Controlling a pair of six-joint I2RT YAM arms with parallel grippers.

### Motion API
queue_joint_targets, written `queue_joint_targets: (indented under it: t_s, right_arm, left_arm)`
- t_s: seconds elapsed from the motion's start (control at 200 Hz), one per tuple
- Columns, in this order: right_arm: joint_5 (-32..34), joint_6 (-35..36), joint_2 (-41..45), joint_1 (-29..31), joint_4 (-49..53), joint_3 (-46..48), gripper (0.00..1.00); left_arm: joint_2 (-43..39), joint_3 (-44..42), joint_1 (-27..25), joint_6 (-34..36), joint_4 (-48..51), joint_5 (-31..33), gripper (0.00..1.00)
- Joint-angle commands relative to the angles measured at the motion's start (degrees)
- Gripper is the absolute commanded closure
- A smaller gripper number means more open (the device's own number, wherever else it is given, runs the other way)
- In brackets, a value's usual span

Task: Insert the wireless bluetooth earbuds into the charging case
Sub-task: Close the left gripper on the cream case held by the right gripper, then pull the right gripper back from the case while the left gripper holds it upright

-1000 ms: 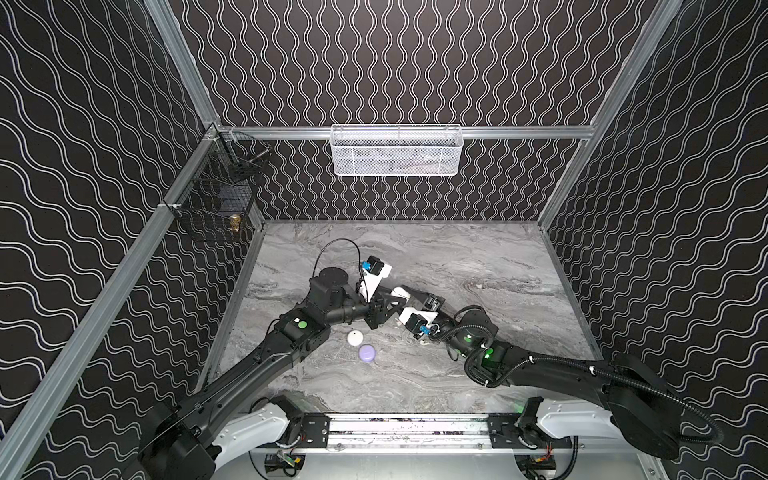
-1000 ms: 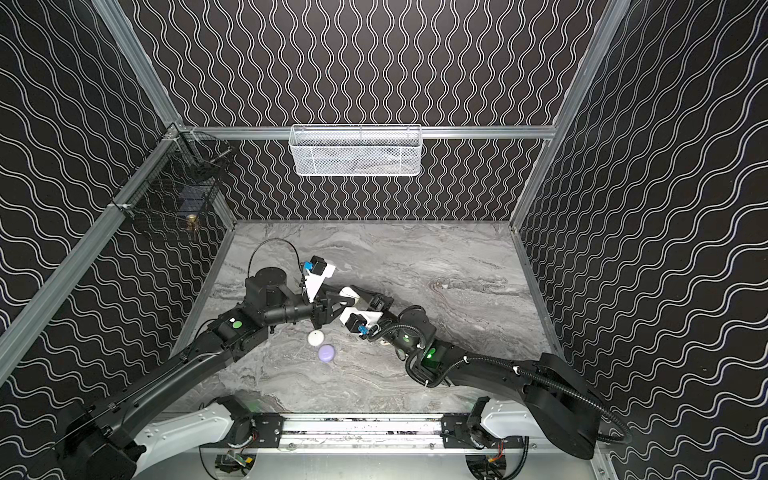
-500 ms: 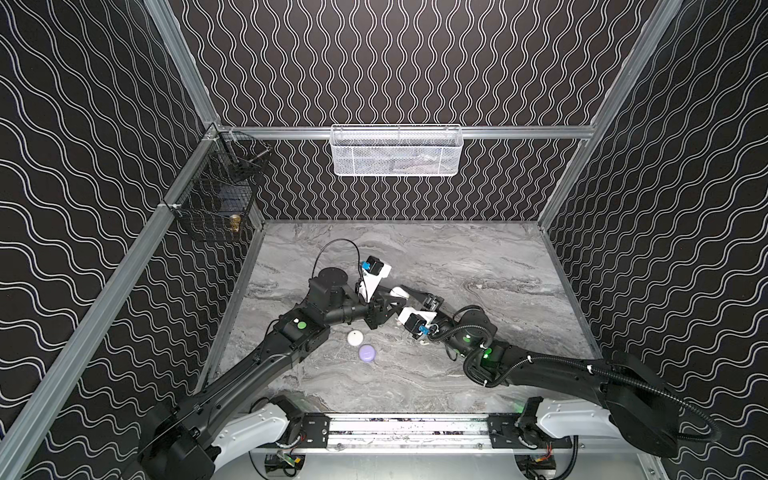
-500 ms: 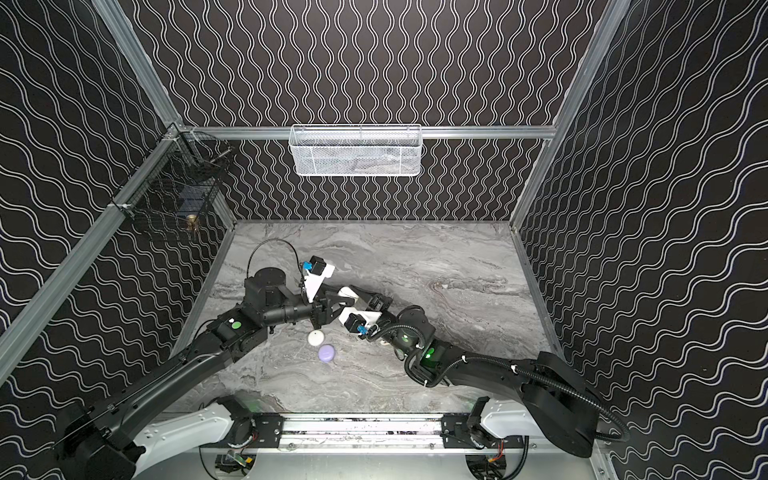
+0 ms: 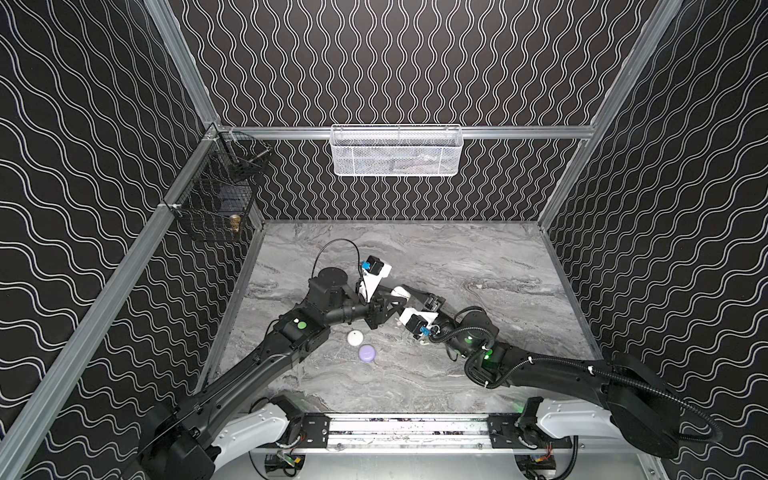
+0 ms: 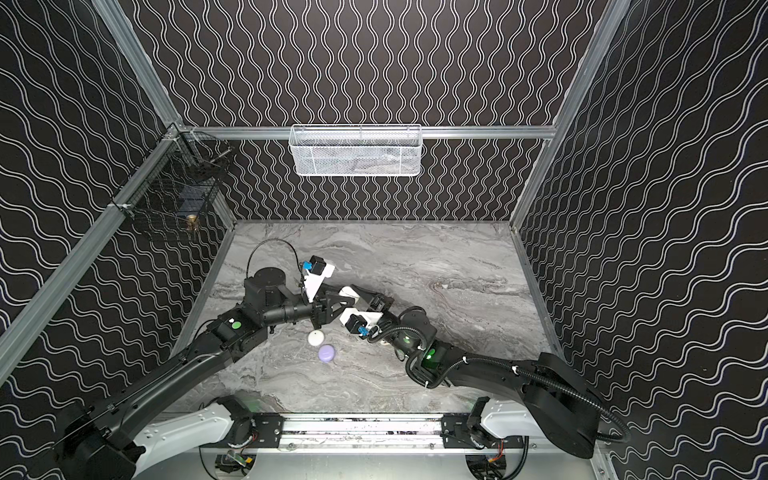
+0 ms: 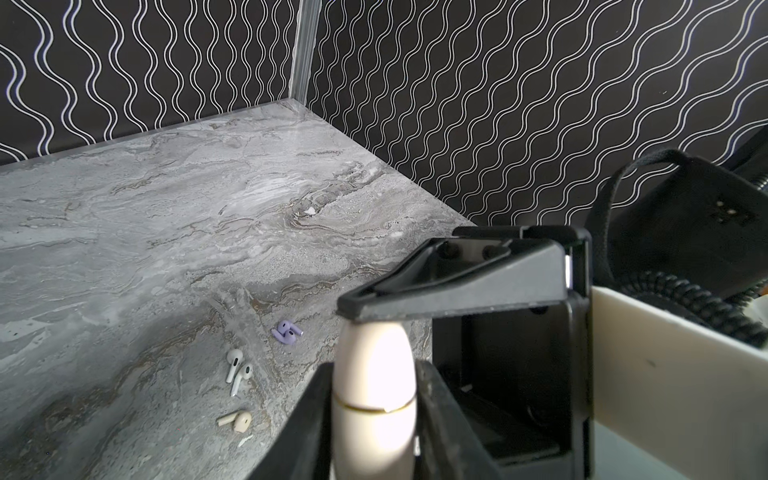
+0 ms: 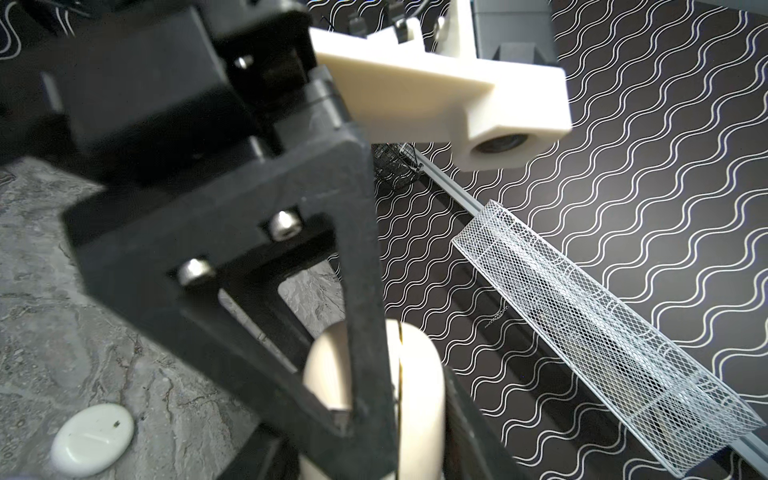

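Note:
A cream charging case point(image 7: 374, 399), lid closed along a thin gold seam, hangs above the table's middle between both grippers. My left gripper point(image 7: 374, 415) is shut on it, one jaw on each side. My right gripper point(image 8: 374, 415) also grips the case point(image 8: 419, 386); a left finger point(image 8: 361, 316) crosses in front of it. In both top views the two grippers point(image 5: 392, 301) point(image 6: 338, 301) meet there. On the marble lie the earbuds: a lavender pair point(image 7: 286, 331), a white pair point(image 7: 237, 370) and a beige one point(image 7: 239, 420).
A white round case point(image 5: 354, 338) and a lavender round case point(image 5: 367, 352) lie closed on the table just in front of the left gripper. A white mesh basket point(image 5: 395, 150) hangs on the back wall and a black wire basket point(image 5: 216, 199) on the left wall.

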State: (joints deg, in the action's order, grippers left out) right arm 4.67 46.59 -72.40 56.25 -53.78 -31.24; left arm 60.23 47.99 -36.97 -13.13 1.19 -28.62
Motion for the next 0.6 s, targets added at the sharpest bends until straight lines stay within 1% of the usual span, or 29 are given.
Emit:
queue_joint_targets:
  t_s: [0.0,0.025,0.05,0.085,0.15,0.19,0.22,0.25,0.32,0.425,0.465,0.55,0.596]
  right_arm:
    - [0.04,-0.44,0.77,0.0,-5.57,-0.31,0.85]
    - [-0.16,-0.52,0.92,0.0,-5.5,-0.23,0.83]
    - [-0.38,-0.57,1.07,0.0,-5.51,-0.17,0.78]
    - [-0.74,-0.78,1.23,0.0,-5.51,0.03,0.66]
    - [-1.44,-1.38,2.0,0.03,-5.71,0.72,0.43]
    - [-1.9,-2.01,2.86,0.0,-5.89,1.49,0.31]
    - [-2.13,-2.56,3.7,0.02,-5.9,2.16,0.25]
    - [-2.38,-3.37,4.67,0.01,-5.83,3.05,0.21]
    - [-2.9,-5.4,7.84,0.0,-5.72,5.48,0.15]
    - [-4.09,-8.6,13.56,0.0,-5.63,10.12,0.11]
    - [-4.53,-10.11,15.71,0.0,-5.39,11.73,0.11]
    - [-4.97,-13.11,20.11,-0.02,-3.42,14.2,0.12]
    - [-4.87,-14.91,22.22,0.0,-2.25,15.36,0.13]
  left_arm:
    - [0.59,0.13,-0.05,1.36,2.0,-1.79,0.73]
    - [0.73,0.09,-0.04,1.41,1.71,-2.26,0.76]
    - [0.75,0.05,-0.07,1.37,1.46,-2.67,0.8]
    - [0.87,-0.09,-0.08,1.4,0.77,-3.29,0.86]
    - [1.05,-0.2,-0.1,1.67,-0.01,-3.89,0.92]
    - [0.99,-0.43,-0.04,1.86,-0.51,-3.62,1.0]
    - [0.64,-0.67,-0.11,2.33,-0.68,-3.28,1.0]
    - [0.1,-1.27,-0.04,2.64,-1.42,-2.62,1.0]
    - [-2.1,-3.17,-0.03,3.3,-3.7,-0.4,1.0]
    - [-6.5,-6.99,-0.1,6.43,-8.29,1.92,1.0]
    - [-8.39,-9.03,-0.08,8.19,-10.73,2.71,1.0]
    - [-12.21,-13.91,-0.03,15.27,-16.5,0.33,1.0]
    - [-13.93,-15.74,-0.04,17.27,-17.78,1.01,1.0]
